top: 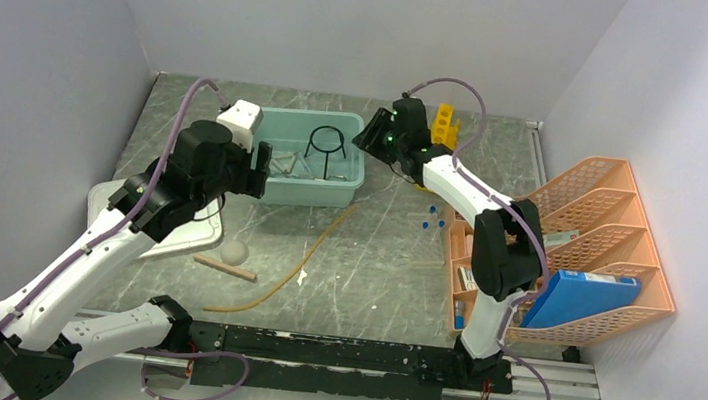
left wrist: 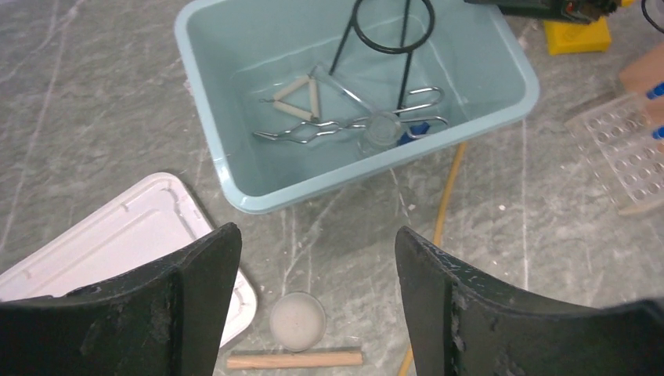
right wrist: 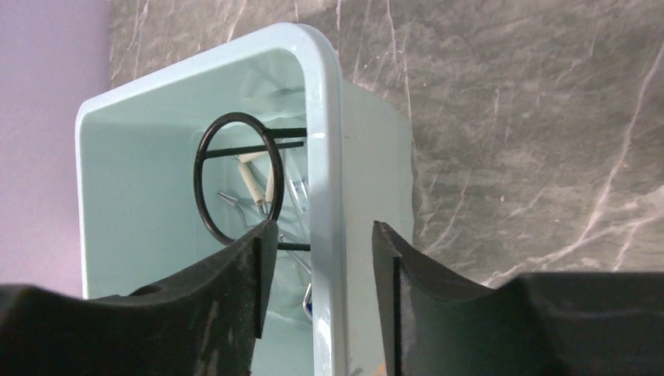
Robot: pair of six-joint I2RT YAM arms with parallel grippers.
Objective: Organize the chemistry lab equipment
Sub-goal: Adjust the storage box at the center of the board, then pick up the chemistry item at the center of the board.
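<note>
Both open, empty, left hand (left wrist: 317, 235) over table (left wrist: 78, 117), right hand (right wrist: 322, 235) astride tub (right wrist: 325, 102) rim

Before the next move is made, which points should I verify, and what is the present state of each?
1. Left gripper open and empty: ok.
2. Right gripper clear of the tub: not ok, its open jaws straddle the rim.
3. Ring stand inside the tub: ok.
4. Hose put away: not ok, it lies on the table.
5. Stick put away: not ok, on the table.
6. Tubes put away: not ok, loose on the table.
</note>
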